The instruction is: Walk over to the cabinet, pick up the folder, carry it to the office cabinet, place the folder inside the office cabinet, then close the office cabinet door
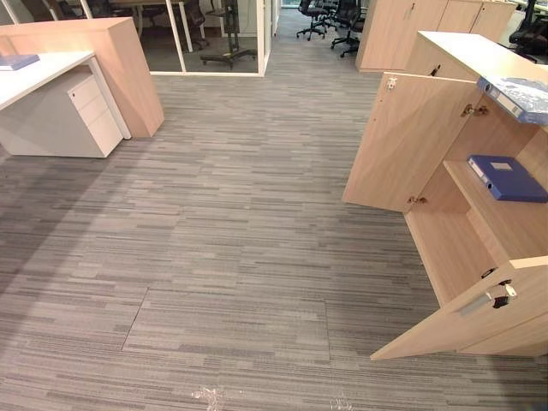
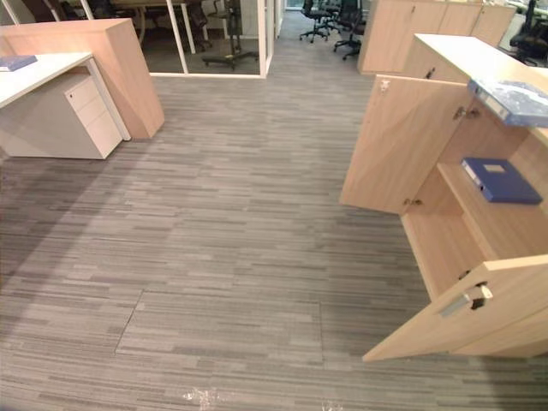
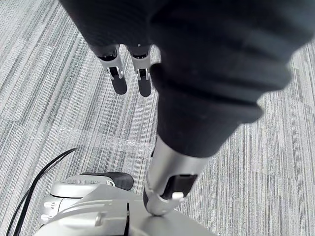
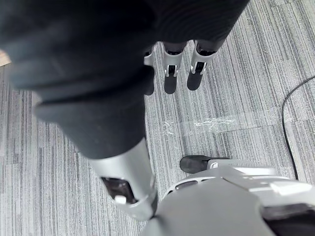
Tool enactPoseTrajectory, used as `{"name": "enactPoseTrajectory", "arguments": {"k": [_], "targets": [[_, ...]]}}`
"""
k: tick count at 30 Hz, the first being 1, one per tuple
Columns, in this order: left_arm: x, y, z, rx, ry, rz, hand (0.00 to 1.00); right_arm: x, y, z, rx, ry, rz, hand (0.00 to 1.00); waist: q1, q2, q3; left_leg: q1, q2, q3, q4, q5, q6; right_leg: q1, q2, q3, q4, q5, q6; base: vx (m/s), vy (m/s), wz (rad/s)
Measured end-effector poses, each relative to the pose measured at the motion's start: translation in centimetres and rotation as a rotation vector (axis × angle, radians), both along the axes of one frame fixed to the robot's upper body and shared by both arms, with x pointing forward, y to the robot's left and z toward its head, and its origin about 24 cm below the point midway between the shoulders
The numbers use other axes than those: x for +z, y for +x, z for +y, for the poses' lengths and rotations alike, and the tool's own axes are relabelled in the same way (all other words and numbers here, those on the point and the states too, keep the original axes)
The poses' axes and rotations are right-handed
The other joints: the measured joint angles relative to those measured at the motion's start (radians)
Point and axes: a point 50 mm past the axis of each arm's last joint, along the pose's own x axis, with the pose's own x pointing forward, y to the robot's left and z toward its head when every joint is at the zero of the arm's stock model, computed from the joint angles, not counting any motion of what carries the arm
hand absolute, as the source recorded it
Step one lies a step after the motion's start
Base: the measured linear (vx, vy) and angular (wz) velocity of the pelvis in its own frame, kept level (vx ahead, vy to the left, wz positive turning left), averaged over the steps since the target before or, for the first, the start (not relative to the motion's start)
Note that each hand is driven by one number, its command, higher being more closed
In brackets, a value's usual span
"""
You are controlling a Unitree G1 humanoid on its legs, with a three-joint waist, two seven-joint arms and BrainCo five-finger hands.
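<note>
Left hand (image 3: 119, 78) and right hand (image 4: 171, 73) hang slack-fingered and empty over the carpet (image 1: 223, 257), seemingly free for walking. Well apart to the right, the office cabinet (image 1: 411, 137) stands with both doors wide, the blue folder (image 1: 507, 177) flat on its shelf (image 1: 501, 223), a plastic-wrapped binder (image 1: 518, 96) on top.

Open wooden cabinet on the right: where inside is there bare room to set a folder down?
The bottom shelf is bare between its far door and near door. The middle shelf is bare on its nearer part; the blue folder takes its far end. On the cabinet top, a plastic-wrapped folder lies at the front edge.
</note>
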Motion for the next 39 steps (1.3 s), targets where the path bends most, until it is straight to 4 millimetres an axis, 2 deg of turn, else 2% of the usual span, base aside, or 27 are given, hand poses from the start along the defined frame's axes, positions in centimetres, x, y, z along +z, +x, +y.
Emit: {"name": "enactPoseTrajectory", "arguments": {"k": [20,39], "targets": [[0.09,0.35,-0.07,-0.091,0.038,-0.004,0.0,0.01,0.06,-0.01,-0.01,-0.005,0.001,0.0,0.001,-0.008,0.013,0.025,-0.002,-0.002,-0.019,0.009,0.001,0.012,-0.003,-0.003,-0.006,-0.004,0.007,-0.01,0.004,0.0],[0.29,0.47,0.29,-0.116,0.129,-0.002,0.0,0.18,0.42,0.08,0.015,-0.122,-0.006,0.0,0.0,-0.024,0.021,0.003,0.001,0.008,-0.017,0.006,-0.002,-0.013,-0.001,0.0,-0.002,-0.01,0.014,0.0,0.0,-0.01]]}}
